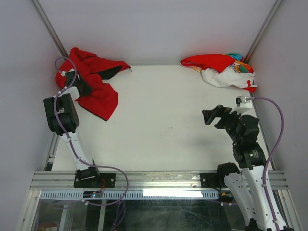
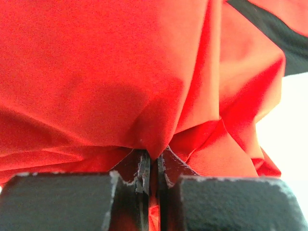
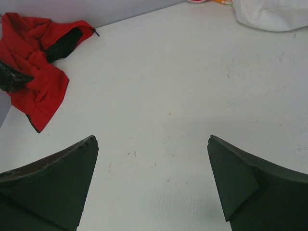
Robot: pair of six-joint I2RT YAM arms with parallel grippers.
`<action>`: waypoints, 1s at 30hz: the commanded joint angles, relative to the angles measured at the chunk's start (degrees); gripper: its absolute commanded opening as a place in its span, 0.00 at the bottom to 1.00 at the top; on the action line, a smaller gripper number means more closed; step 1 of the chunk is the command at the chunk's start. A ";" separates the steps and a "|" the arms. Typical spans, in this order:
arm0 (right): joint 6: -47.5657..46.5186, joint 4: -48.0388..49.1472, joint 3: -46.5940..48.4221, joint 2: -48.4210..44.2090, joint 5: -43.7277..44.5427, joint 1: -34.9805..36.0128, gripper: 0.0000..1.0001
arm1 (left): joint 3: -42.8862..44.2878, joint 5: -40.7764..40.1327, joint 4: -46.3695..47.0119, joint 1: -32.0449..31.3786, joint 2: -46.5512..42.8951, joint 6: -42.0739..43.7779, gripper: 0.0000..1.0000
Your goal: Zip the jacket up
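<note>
Left wrist: my left claw point(image 2: 153, 166) is pinched almost closed on a crumpled fold of the jacket point(image 2: 96, 72), smooth red cloth bunched over its tips. Right claw point(image 3: 152, 139) gapes wide, holding nothing; the jacket lies far ahead-left of it.

Your left arm point(image 1: 72, 144): base at the near left edge, lower link leaning up and outward to a bulky elbow, forearm reaching on toward the far-left corner. Left gripper point(image 2: 153, 162): jaws all but closed, with only a thin slit between the fingers point(image 2: 143, 169) and a pinch of the jacket point(image 2: 96, 72) caught in it.

Your right arm point(image 1: 250, 154): rises from the near right edge, folded at the elbow, wrist turned inward and to the left. Right gripper point(image 1: 213, 115): held in the air, touching nothing, jaws spread wide. Its two dark fingers point(image 3: 57, 185) sit in the lower corners of the wrist view.
</note>
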 commanded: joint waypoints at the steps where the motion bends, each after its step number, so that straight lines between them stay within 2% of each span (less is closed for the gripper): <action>1: -1.41 3.60 0.46 1.15 -3.32 0.36 0.99 | -6.09 8.57 3.90 -5.05 -13.09 -0.26 0.00; 7: -1.37 5.85 0.44 2.44 -8.62 0.36 0.99 | -9.91 6.44 4.29 -15.03 -29.11 -5.45 0.00; 11: -0.60 8.09 -0.31 3.85 -15.00 0.35 0.99 | -7.67 6.04 1.75 -23.38 -36.31 -6.89 0.00; 15: 2.09 15.08 -3.53 4.36 -23.29 0.40 0.99 | -5.02 4.34 1.31 -33.07 -42.70 -5.65 0.00; 18: 3.82 18.97 -4.80 5.13 -26.88 0.45 0.99 | 0.88 6.50 -0.08 -38.34 -44.07 -3.56 0.00; 24: 4.17 19.23 -3.23 6.53 -28.77 0.76 0.99 | 19.80 6.79 -5.93 -47.47 -42.74 2.02 0.00; 27: 4.28 19.19 -2.33 7.24 -29.58 1.23 0.99 | 29.10 6.72 -9.30 -49.80 -40.47 4.13 0.00; 30: 3.76 18.58 -1.78 7.56 -29.45 1.66 0.99 | 34.34 5.57 -10.71 -50.06 -39.56 5.62 0.00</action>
